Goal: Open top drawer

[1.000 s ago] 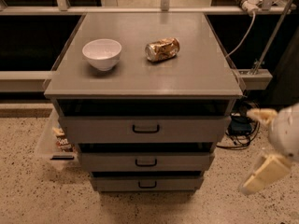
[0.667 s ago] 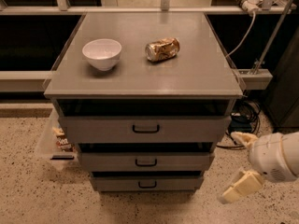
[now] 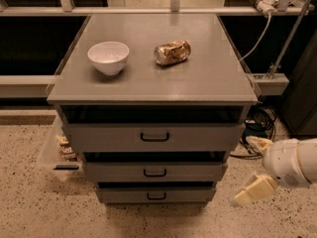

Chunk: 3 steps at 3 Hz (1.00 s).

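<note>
Top drawer: sitting shut at frame centre, black handle untouched. Hand: hovering at lower right, fingers apart and gripping nothing, having drifted leftward toward the drawers since a second ago. Risk: the hand is riding low, level with the middle drawer, and may be heading for the wrong handle.

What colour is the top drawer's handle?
Black handle, grey top drawer, camera view; gripper open, lower right.

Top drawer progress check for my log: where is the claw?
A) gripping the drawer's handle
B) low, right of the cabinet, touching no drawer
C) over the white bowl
B: the open claw sits low at the cabinet's right, apart from the top drawer and its black handle.
</note>
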Motion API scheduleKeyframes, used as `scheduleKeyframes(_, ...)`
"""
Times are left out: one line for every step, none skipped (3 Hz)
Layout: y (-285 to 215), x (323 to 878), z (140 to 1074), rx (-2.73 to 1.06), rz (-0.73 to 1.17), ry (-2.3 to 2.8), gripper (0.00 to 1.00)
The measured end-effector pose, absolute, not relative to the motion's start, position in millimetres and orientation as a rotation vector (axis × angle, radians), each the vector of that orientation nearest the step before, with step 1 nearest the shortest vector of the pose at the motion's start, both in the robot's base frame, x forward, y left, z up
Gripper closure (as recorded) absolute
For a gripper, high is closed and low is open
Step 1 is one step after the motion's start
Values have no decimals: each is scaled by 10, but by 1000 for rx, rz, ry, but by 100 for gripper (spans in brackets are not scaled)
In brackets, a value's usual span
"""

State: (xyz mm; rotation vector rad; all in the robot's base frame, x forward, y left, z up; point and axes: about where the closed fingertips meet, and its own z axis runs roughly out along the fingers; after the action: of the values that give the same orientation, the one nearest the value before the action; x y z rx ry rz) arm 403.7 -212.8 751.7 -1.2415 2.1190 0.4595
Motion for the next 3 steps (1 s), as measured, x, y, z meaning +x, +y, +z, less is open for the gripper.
scheduleKeyframes(-2069, 4455, 7418, -1215, 448, 2043, 0)
scheduleKeyframes(-1925, 4849, 7256, -1202, 487, 1972, 0)
scheduleKeyframes(-1925, 4874, 7199, -1197, 499, 1973, 0)
